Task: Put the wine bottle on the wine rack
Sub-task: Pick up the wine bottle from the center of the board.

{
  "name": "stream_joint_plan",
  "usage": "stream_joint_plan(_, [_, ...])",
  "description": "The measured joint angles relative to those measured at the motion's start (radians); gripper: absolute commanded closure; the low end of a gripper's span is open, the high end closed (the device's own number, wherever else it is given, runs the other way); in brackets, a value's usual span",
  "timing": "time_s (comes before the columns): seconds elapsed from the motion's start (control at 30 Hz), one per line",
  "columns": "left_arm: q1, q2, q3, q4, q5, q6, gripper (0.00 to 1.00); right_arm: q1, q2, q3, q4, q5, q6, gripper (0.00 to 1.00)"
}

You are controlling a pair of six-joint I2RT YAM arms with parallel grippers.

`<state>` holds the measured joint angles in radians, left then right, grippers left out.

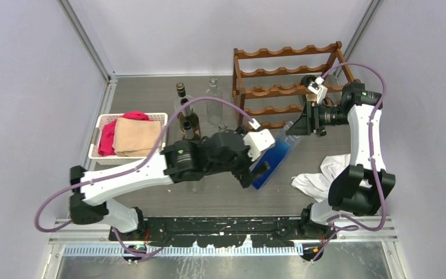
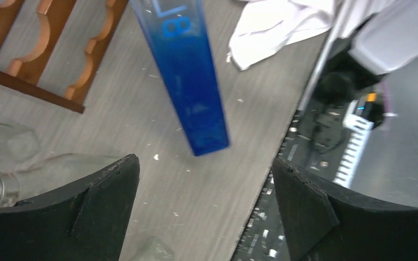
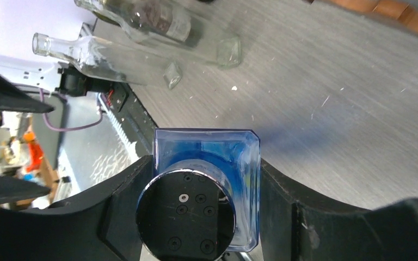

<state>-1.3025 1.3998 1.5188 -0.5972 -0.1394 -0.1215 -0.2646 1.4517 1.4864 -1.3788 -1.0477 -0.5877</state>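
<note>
The wine bottle (image 1: 276,152) is a square blue glass bottle, tilted, with its cap end up toward the right. My right gripper (image 1: 299,128) is shut on its top end; in the right wrist view the fingers (image 3: 125,190) clamp the blue shoulder (image 3: 242,157) around the dark round cap. My left gripper (image 1: 255,173) is open and empty beside the bottle's low end; in the left wrist view the blue base (image 2: 196,103) sits just beyond the open jaws (image 2: 204,163). The reddish-brown wine rack (image 1: 284,81) stands at the back, behind the right gripper, and its rails show in the left wrist view (image 2: 49,49).
A white basket (image 1: 101,123) with red and tan cloths is at the left. Three dark bottles (image 1: 184,113) and a clear bottle (image 1: 212,99) stand left of the rack. A white cloth (image 1: 322,174) lies by the right arm. Clear bottles (image 3: 109,54) show in the right wrist view.
</note>
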Motion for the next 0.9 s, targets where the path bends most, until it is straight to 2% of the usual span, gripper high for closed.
stream_joint_plan(0.13, [0.022, 0.142, 0.071, -0.039, -0.045, 0.081, 0.07, -0.011, 0.077, -0.007, -0.097, -0.016, -0.107, 0.99])
stream_joint_plan(0.33, [0.063, 0.274, 0.095, -0.035, 0.011, 0.130, 0.02, -0.027, 0.100, -0.053, -0.121, -0.027, -0.158, 0.99])
stream_joint_plan(0.67, [0.072, 0.289, -0.045, 0.208, 0.031, 0.076, 0.00, -0.052, 0.095, -0.125, -0.030, -0.039, -0.098, 0.99])
stream_joint_plan(0.9, [0.073, 0.390, -0.064, 0.306, -0.008, 0.075, 0.01, -0.055, 0.095, -0.125, -0.036, -0.051, -0.114, 0.99])
